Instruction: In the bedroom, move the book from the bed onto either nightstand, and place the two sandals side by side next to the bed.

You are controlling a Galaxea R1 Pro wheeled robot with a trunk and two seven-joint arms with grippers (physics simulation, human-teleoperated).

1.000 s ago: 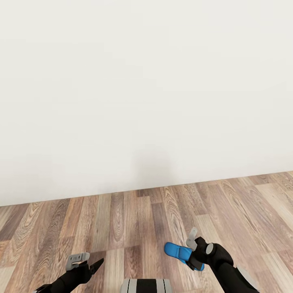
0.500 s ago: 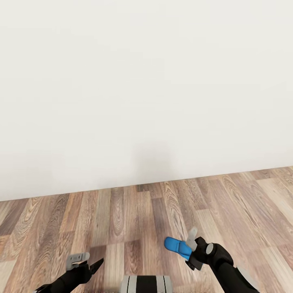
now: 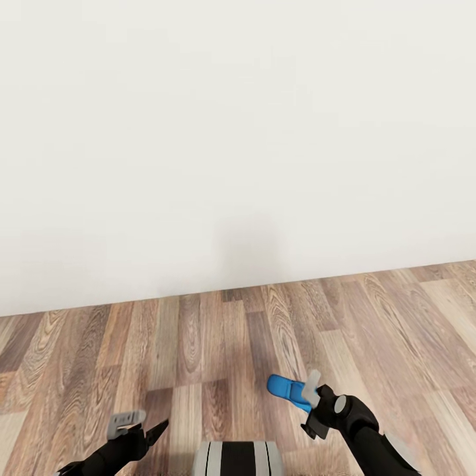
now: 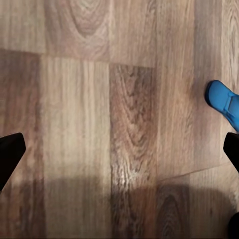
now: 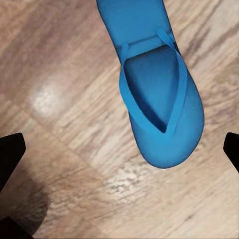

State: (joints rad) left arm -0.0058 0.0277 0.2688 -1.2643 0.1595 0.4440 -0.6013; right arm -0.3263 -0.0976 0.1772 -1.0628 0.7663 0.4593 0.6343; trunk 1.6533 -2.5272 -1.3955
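The right gripper (image 3: pixel 312 404) hangs over a blue sandal (image 3: pixel 283 387). Its two fingers are spread wide, and nothing is held between them. In the right wrist view the sandal lies flat on the floor (image 3: pixel 198 344), straps up, right under the gap between the fingers.

The left gripper (image 3: pixel 142 426) is spread wide too, with nothing in it. It waits low over the bare boards, well apart from the sandal.

Since a second ago the whole head picture has slid. More floor shows now, and the foot of the wall (image 3: pixel 238 132) sits higher. That is the camera moving, not the sandal. The sandal stays on the same boards. The right gripper has crept along it and now hides more of its near end.

So the robot is probably lining up to pick the sandal up. The grab looks close but is not done yet. After that, the sandal has to go next to the bed, beside its mate.
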